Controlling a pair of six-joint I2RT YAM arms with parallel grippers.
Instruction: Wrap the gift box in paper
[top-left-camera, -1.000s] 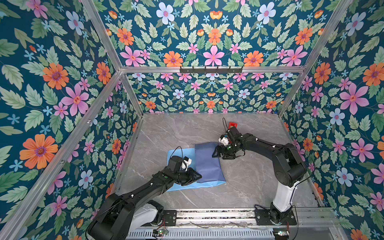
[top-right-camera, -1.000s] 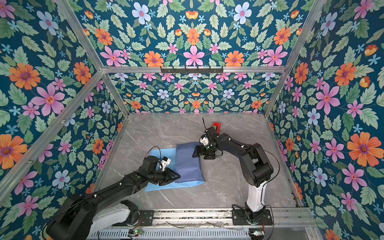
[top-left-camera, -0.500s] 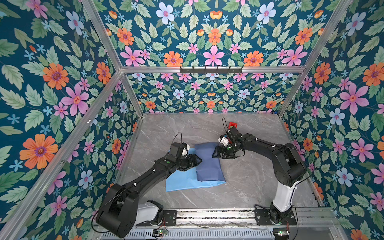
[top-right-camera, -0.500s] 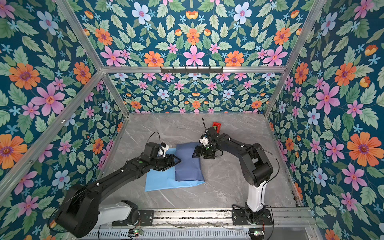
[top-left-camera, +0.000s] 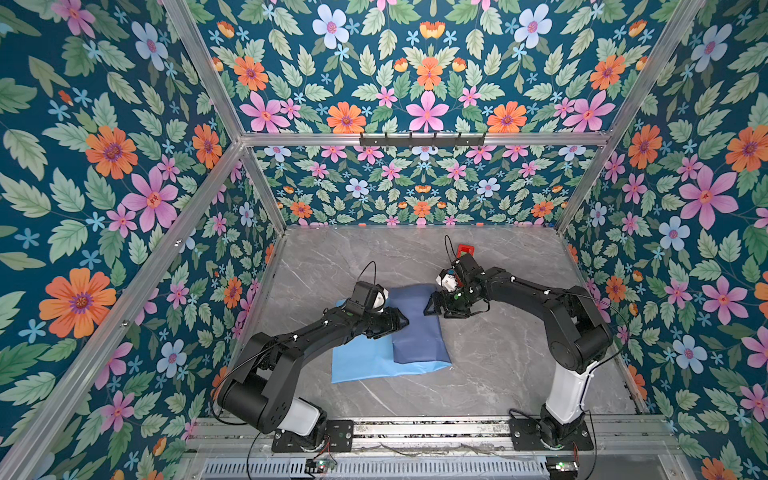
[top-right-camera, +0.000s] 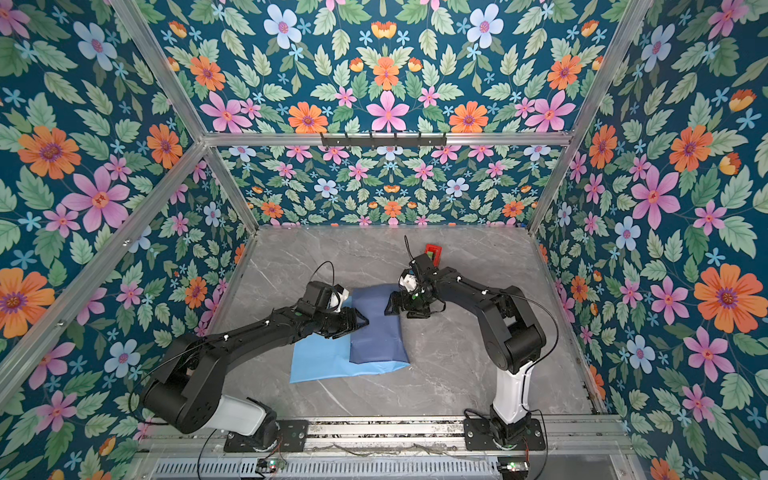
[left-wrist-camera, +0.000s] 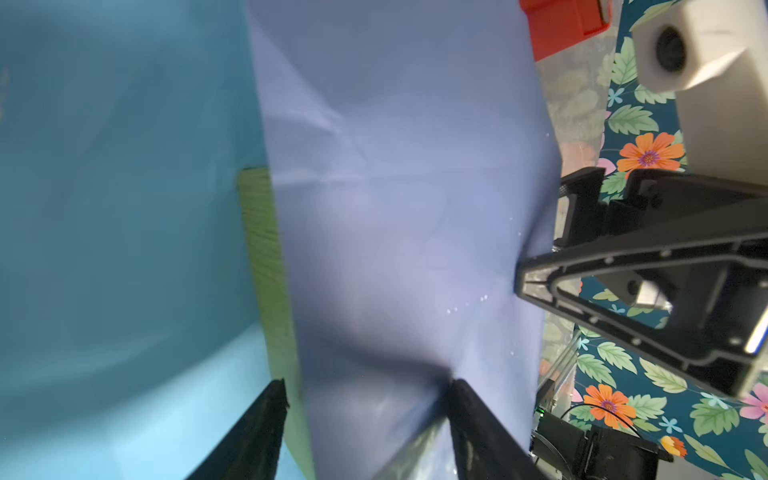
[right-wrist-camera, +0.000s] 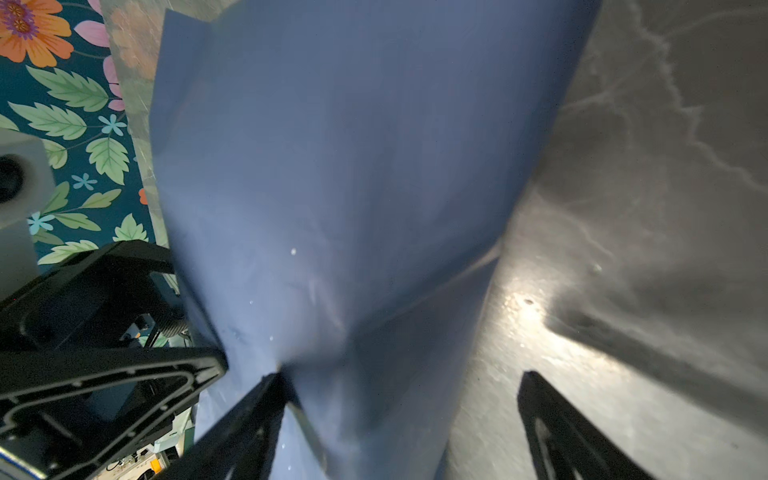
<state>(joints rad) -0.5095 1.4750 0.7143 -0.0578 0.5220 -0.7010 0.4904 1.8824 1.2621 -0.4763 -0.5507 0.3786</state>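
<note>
Well, start with both top views: the paper (top-left-camera: 361, 363) lies mid-table, and its slate-blue flap (top-left-camera: 417, 328) is folded over a raised bulk that stays hidden from above. The sky-blue part lies flat on the table (top-left-camera: 498, 374) on your left arm's side. The left tool (top-left-camera: 401, 322) and the right tool (top-left-camera: 430, 307) face each other across the flap's far end, close together. A red tape dispenser (top-left-camera: 465, 250) stands behind the right wrist, apart from the paper and partly hidden by the arm.

Next, the left wrist view: the gift box (left-wrist-camera: 266, 249) shows only as a green strip between the sky-blue sheet and the flap's edge, so that side is not yet covered. Your left tool's jaws stand apart, one finger on the sky-blue side and one on the flap, pinching nothing. The right tool (left-wrist-camera: 544, 249) touches the flap's opposite edge.

Then the right wrist view: the right tool (right-wrist-camera: 399, 399) is spread wide, one finger at the flap, the other over bare table, holding nothing.

By my reading you have made only the first fold. The sky-blue half, both ends and any taping are left to do. Mind the two tools crowding one spot, and your right arm blocks the dispenser
</note>
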